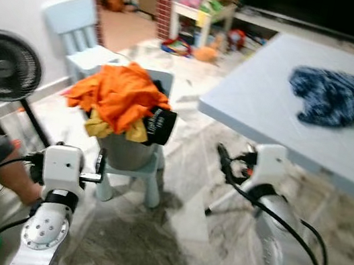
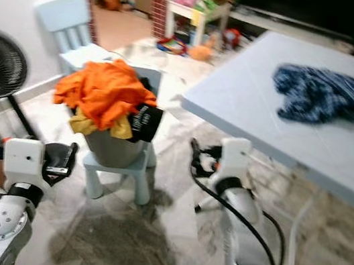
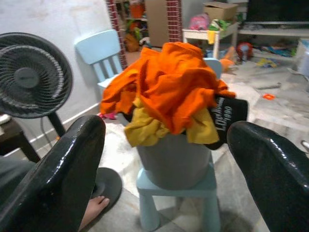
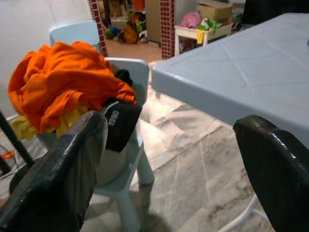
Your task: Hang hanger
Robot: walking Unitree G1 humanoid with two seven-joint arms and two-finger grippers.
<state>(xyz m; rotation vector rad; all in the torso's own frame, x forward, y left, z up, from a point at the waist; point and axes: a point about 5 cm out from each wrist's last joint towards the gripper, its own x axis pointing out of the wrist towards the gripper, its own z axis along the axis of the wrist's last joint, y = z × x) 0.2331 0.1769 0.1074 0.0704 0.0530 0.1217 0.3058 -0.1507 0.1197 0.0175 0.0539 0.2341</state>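
Both grippers' fingers [image 3: 63, 179] apart, empty; orange laundry heap [image 1: 121, 94] ahead of them.

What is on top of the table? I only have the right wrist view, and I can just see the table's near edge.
Observer: A crumpled dark blue garment lies on the light blue table, toward its far right side.
Operator: And where is the left pincer?
Observer: The left pincer is open and low, pointing at the grey bin heaped with orange clothes.
Operator: Anything to the left of that bin?
Observer: A black fan stands on the floor by the wall.
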